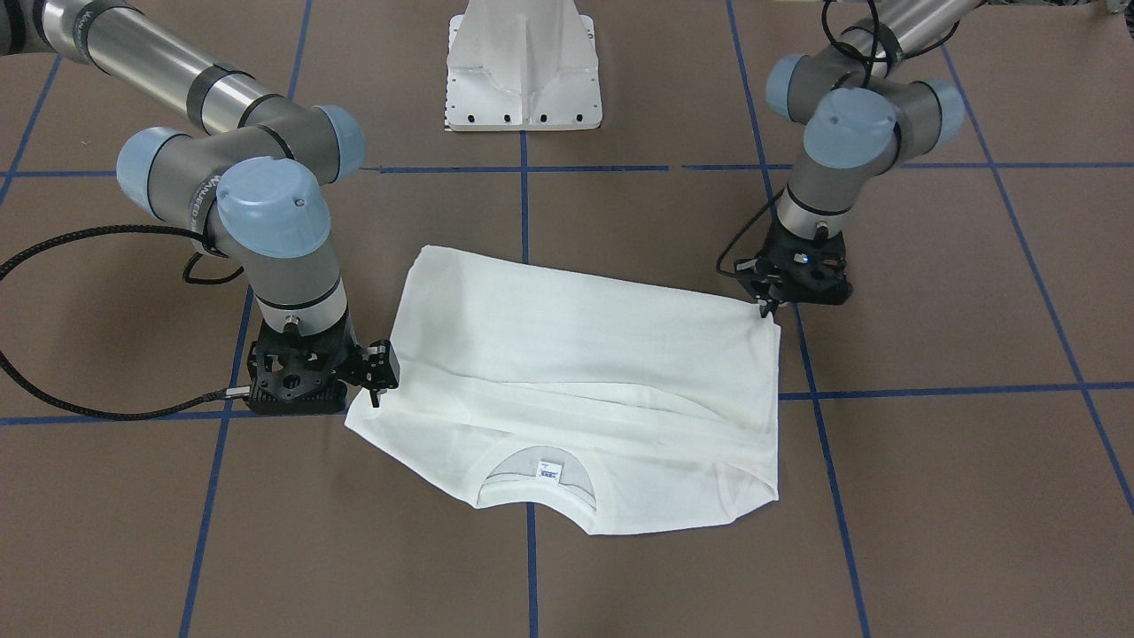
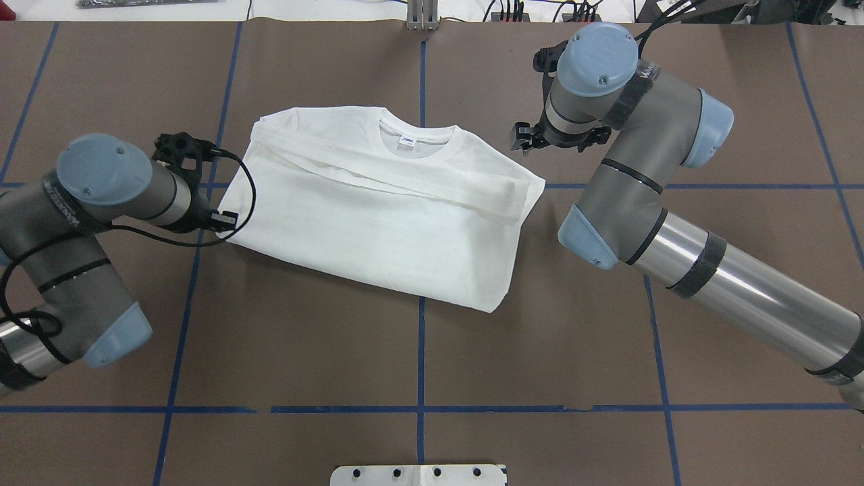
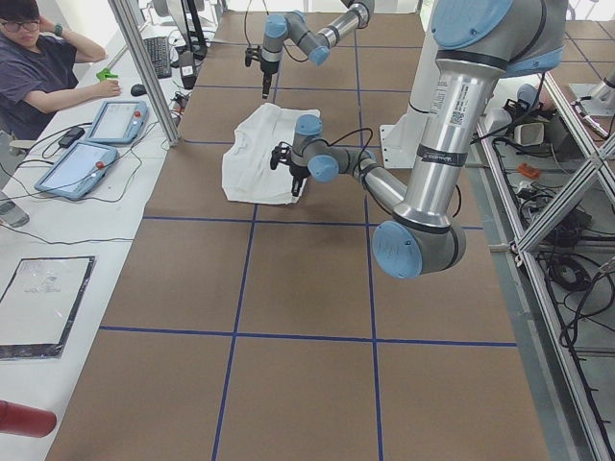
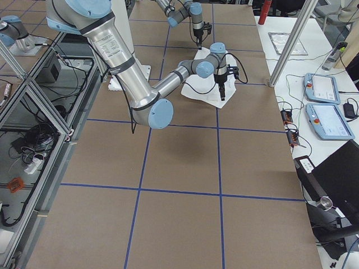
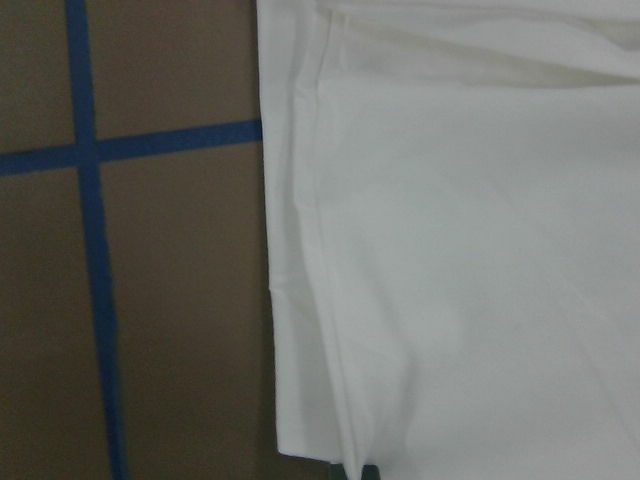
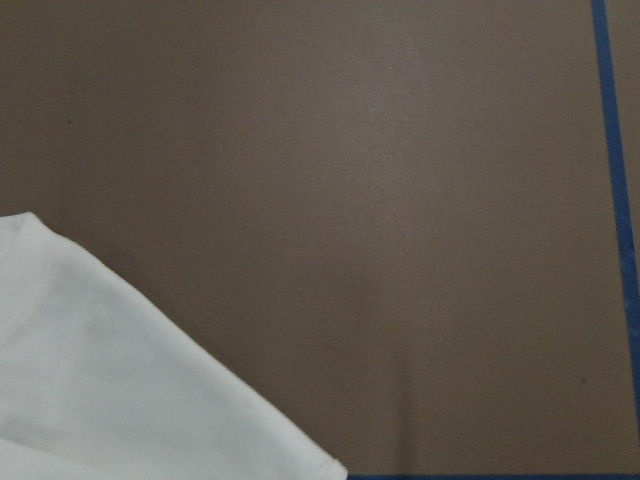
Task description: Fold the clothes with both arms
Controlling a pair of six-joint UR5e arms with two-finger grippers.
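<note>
I have the shirt [image 2: 378,216] lying flat on the table [image 2: 304,337], folded to a rough oblong, and it sits between the two sets of jaws.

The left arm [image 2: 101,196] reaches down so that the left jaws meet the shirt corner nearest them. In the front-facing view they come to a narrow black tip right at that corner (touching it). They are shut and pinch the cloth, though the wrist block covers them from overhead. The left wrist view gives me only the shirt's side edge, brown table and blue tape [image 5: 90,300]. A dark scrap at its bottom edge is cut off too short to name.

The right arm [image 2: 634,155] holds the right jaws just beside the opposite edge of the shirt, at the collar end. They do not touch it, but I cannot tell how far open they are. The right wrist view catches one corner of the shirt at its lower left, lying on the table, with the rest out of frame.

The collar [image 1: 542,452] lies nearer the right jaws than the left. The small label [image 1: 549,472] inside it has print too small to read. A folded band of cloth (a sleeve, I think) runs across the shirt between the two sets of jaws, and its ends are tucked out of sight.
</note>
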